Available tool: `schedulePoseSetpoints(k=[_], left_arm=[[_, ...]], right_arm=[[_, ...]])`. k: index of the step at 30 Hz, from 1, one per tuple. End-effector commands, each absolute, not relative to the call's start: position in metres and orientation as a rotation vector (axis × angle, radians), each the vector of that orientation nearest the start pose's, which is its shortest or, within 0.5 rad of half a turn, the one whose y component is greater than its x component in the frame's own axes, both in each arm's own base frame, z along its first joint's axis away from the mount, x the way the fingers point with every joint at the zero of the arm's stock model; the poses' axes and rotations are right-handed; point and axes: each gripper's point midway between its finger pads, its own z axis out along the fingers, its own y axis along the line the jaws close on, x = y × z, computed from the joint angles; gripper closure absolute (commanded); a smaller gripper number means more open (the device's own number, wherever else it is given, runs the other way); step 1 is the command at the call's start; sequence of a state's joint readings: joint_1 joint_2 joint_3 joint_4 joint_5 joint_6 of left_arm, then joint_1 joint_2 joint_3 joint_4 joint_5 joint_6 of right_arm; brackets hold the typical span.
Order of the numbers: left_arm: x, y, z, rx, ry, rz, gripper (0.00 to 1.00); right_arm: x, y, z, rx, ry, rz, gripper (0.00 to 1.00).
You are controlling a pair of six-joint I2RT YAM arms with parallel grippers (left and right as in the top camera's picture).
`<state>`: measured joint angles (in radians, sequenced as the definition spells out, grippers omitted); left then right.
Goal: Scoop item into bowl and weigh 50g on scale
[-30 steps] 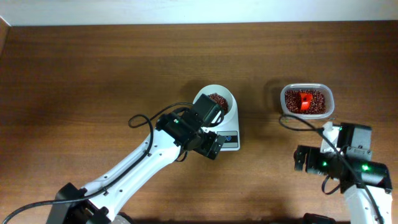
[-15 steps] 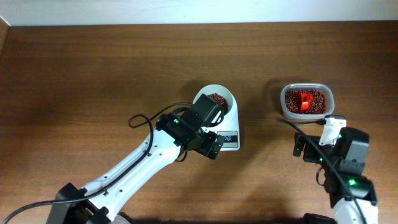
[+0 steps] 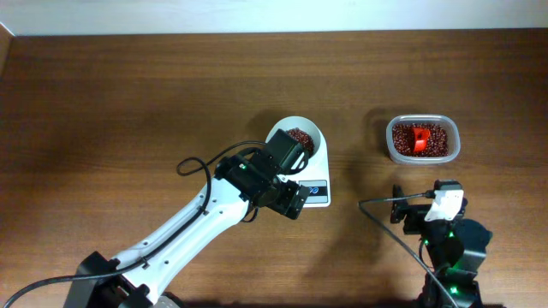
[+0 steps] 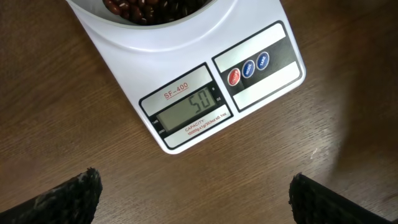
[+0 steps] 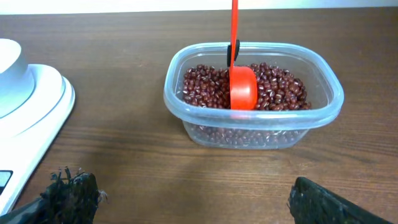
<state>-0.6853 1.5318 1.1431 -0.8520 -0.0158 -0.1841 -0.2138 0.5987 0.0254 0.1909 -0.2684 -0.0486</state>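
Note:
The white bowl (image 3: 301,135) holds red-brown beans (image 3: 299,135) and stands on the white scale (image 3: 320,175). In the left wrist view the scale (image 4: 205,56) reads 50 on its display, with the bowl's rim (image 4: 155,26) and the beans (image 4: 149,6) at the top edge. My left gripper (image 3: 289,158) hovers over the scale's front edge, open and empty (image 4: 199,199). My right gripper (image 3: 425,212) is open and empty (image 5: 199,199), low over the table in front of the bean container.
A clear plastic container (image 3: 422,139) of beans stands at the right with a red scoop (image 3: 419,139) resting in it. The right wrist view shows the container (image 5: 186,118) and the scoop (image 5: 242,87) straight ahead, and the scale's edge (image 5: 37,106) at left.
My right gripper has moved a little toward the container and turned to face it. The left arm, bowl and scale have not moved.

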Motion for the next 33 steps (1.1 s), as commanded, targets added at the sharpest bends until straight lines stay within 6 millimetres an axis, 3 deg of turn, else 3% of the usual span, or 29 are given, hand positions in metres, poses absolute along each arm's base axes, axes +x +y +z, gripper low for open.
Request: schedulePoseSetpoints(k=[1, 6, 16, 33], left_arm=[[0.268, -0.214, 0.111, 0.691, 2.733, -0.174, 0.01], [0.268, -0.214, 0.111, 0.691, 2.733, -0.175, 0.01], [0.268, -0.214, 0.111, 0.691, 2.733, -0.174, 0.01], [0.268, -0.214, 0.111, 0.691, 2.733, -0.174, 0.01]], right_arm=[[0.260, -0.005, 0.085, -0.028, 1.948, 0.100, 0.01], [0.248, 0.000, 0.080, -0.042, 1.979, 0.053, 0.01], [0.245, 0.017, 0.158, -0.122, 1.634, 0.055, 0.01], [0.245, 0.017, 0.159, -0.121, 1.632, 0.055, 0.01]])
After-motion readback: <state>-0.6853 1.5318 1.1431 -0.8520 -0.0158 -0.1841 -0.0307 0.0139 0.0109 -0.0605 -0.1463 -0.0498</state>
